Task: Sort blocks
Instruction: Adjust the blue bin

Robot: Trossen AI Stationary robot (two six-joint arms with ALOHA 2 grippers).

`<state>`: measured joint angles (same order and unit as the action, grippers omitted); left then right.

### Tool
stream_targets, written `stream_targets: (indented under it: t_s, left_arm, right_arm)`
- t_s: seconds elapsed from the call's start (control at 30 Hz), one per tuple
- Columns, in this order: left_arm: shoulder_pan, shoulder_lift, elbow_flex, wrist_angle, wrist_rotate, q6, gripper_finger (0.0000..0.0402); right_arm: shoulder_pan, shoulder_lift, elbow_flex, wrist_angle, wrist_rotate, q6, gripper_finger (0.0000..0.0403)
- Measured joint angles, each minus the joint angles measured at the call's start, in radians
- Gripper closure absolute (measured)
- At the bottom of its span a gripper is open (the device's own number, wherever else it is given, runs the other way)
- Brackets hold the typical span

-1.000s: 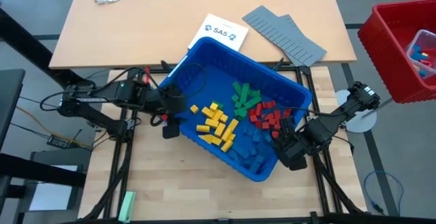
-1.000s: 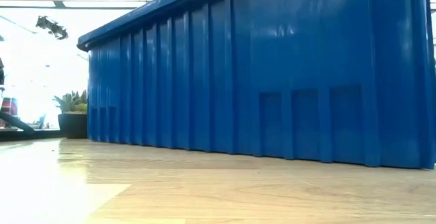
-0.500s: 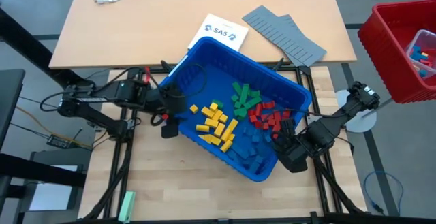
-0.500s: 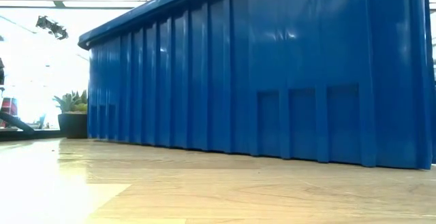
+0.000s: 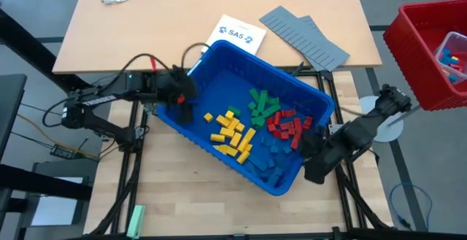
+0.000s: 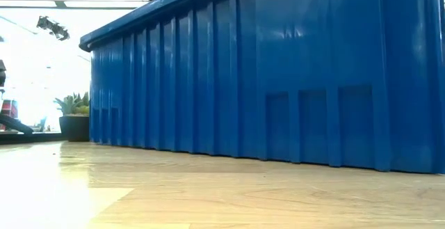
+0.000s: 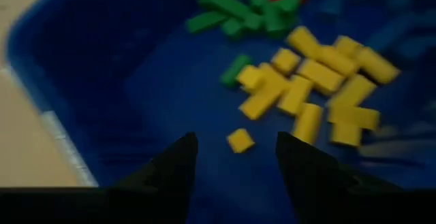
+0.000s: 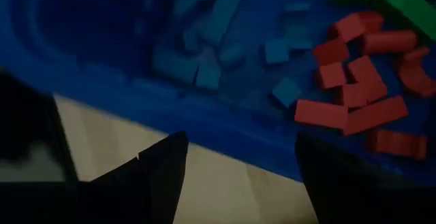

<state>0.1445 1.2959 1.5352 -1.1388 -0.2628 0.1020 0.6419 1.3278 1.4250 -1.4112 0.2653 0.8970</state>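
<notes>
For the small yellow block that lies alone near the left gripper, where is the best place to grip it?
Probably from straight above, the fingers closing on two opposite side faces. The lone yellow block lies flat on the blue bin floor, apart from the yellow pile, so both sides are free. The left gripper is open just before it.

The blue bin (image 5: 219,61) holds yellow (image 5: 232,133), green (image 5: 259,100), red (image 5: 287,123) and blue blocks (image 5: 268,161).
</notes>
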Motion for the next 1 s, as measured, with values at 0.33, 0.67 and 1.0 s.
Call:
stream_targets:
  t_s: [0.33,0.67,1.0]
  left_arm:
    - [0.301,-0.001,-0.001,0.041,-0.031,-0.119,0.0191]
    - [0.481,0.076,-0.002,0.027,0.098,-0.105,0.0191]
    - [0.549,0.167,-0.002,0.042,0.185,-0.052,0.0191]
  right_arm:
    - [0.0,-0.188,0.0,0.051,0.136,0.411,0.0156]
    - [0.005,-0.2,0.0,-0.01,0.05,0.821,0.0185]
    - [0.043,-0.102,-0.015,-0.024,0.089,1.072,0.0212]
